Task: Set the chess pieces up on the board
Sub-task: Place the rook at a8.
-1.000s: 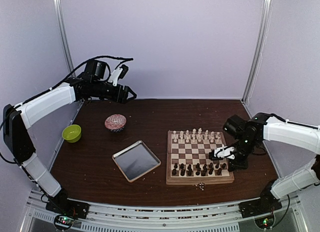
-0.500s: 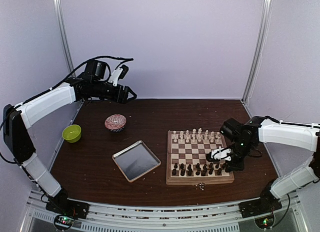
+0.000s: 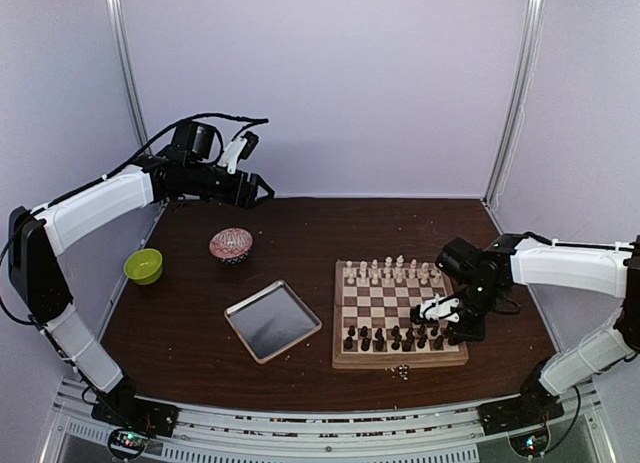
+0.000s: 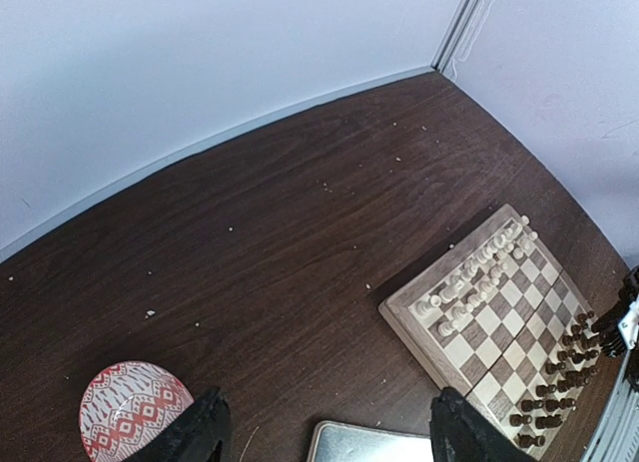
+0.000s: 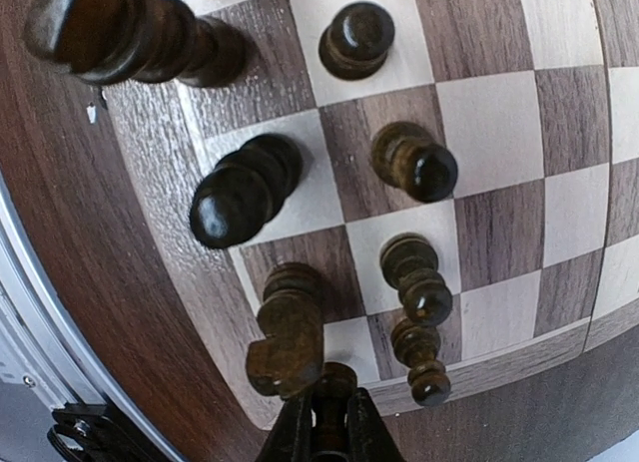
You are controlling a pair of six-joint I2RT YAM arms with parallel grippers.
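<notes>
The board (image 3: 400, 361) lies right of centre, with cream chess pieces (image 3: 390, 273) in its far rows and dark ones (image 3: 395, 336) in its near rows. My right gripper (image 3: 452, 328) hangs low over the near right corner. In the right wrist view the gripper (image 5: 329, 422) is shut on a dark piece (image 5: 332, 387) over the corner square, right beside a dark knight (image 5: 288, 337); dark pawns (image 5: 417, 282) stand one row ahead. My left gripper (image 3: 268, 191) is held high at the back left, open (image 4: 329, 437) and empty, looking down at the board (image 4: 404, 307).
A silver tray (image 3: 272, 320) lies left of the board. A red patterned bowl (image 3: 231, 245) and a green bowl (image 3: 143, 266) stand further left. Small bits (image 3: 401, 371) lie on the table just in front of the board.
My right gripper has moved left along the board's near right corner, still shut on the dark piece. The left arm has not moved.
</notes>
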